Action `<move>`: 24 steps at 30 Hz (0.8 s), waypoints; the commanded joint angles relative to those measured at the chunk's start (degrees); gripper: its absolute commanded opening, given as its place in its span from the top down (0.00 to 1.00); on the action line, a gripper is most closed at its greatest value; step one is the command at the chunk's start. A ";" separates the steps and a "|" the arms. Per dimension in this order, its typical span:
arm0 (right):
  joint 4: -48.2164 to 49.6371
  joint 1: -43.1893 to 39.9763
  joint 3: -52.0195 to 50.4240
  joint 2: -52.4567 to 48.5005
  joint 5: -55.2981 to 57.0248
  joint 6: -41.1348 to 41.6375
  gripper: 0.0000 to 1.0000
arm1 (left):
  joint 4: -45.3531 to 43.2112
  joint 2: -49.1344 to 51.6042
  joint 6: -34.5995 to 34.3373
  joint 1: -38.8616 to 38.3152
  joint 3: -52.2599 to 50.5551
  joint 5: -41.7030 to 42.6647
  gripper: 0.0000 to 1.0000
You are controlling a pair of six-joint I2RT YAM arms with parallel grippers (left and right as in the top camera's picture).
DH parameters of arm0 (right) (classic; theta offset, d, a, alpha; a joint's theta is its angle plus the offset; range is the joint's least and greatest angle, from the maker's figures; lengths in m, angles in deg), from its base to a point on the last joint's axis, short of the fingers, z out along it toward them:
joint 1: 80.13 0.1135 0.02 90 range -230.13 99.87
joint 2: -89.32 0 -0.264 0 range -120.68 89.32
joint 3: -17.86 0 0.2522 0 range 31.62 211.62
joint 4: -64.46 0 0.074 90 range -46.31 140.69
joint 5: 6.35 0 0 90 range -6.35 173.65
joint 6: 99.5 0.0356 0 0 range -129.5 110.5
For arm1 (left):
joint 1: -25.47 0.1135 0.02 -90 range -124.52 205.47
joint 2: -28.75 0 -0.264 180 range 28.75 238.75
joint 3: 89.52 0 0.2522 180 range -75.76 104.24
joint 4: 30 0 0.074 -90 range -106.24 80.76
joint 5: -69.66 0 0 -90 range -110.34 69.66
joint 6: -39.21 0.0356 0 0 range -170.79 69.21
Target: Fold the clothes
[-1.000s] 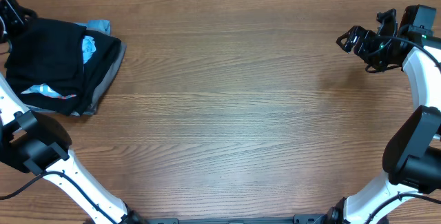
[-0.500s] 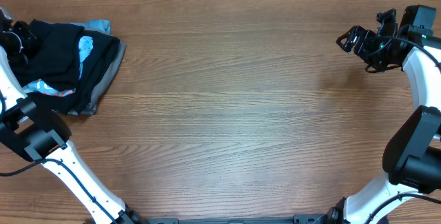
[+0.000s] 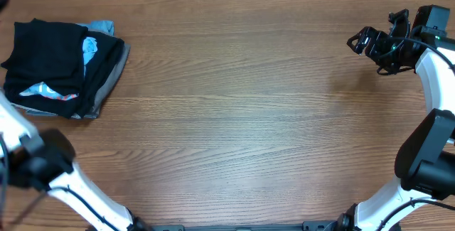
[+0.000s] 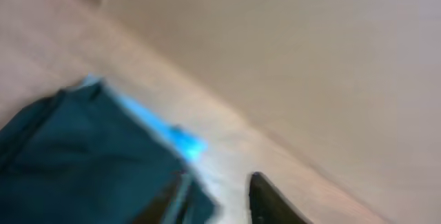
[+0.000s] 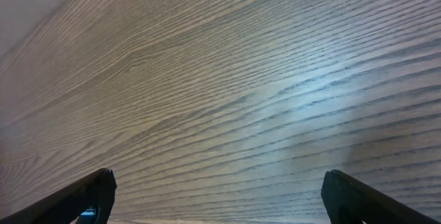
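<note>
At the far-left corner of the table (image 3: 242,117), the pile of clothes (image 3: 60,64) lies close to the back edge and runs to the left border of the overhead view. A black garment (image 3: 43,53) is on top; a light blue piece (image 3: 90,46) shows through at its right side and a grey layer (image 3: 117,71) sticks out along the pile's right edge. A striped strip shows at the near-left of the pile.

Open room: bare wood across the whole middle and right of the table, from the pile to the right gripper (image 3: 362,40). That gripper hangs near the far-right edge, well apart from the clothes. Its wrist view shows both fingertips spread wide at the bottom corners, only wood grain between them: released, empty.

Left gripper (image 4: 269,200): wrist view badly blurred. Two dark fingers show, dark cloth left and blue cloth (image 4: 172,138) up-left of them. The jaws are partly apart and opening. In the overhead view only a dark smudge shows at the top-left corner, and the left arm (image 3: 43,163) is blurred.

Change from half a second ago: the left gripper was then at the pile's left edge with the black cloth bunched around it. It has since pulled off toward the corner, and the black garment now lies flatter, spread out leftward. Right arm unchanged.
</note>
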State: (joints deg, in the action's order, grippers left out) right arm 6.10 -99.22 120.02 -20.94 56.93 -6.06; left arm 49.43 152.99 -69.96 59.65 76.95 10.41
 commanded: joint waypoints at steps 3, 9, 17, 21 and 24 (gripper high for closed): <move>0.35 0.00 0.07 -0.02 0.17 0.24 0.00 | 4.83 -19.23 -1.86 -6.38 2.51 -8.83 0.00; 0.33 0.00 0.07 -0.02 0.17 0.24 0.00 | 10.58 -25.16 -1.84 -6.84 2.51 -8.72 0.00; 0.35 0.00 0.07 -0.02 0.15 0.24 0.00 | 19.08 -25.05 -1.84 -6.82 2.27 -8.72 0.00; 0.33 0.00 0.07 -0.13 0.17 0.24 0.00 | 21.70 -25.05 -1.84 -6.82 2.27 -8.72 0.00; 0.31 0.35 0.07 0.59 0.17 0.24 0.00 | 22.38 -25.05 -1.84 -6.82 2.27 -8.72 0.00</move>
State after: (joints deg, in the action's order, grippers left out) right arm 6.10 -99.22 120.02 -20.94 56.93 -6.08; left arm 71.47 128.51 -71.67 52.59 79.00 2.03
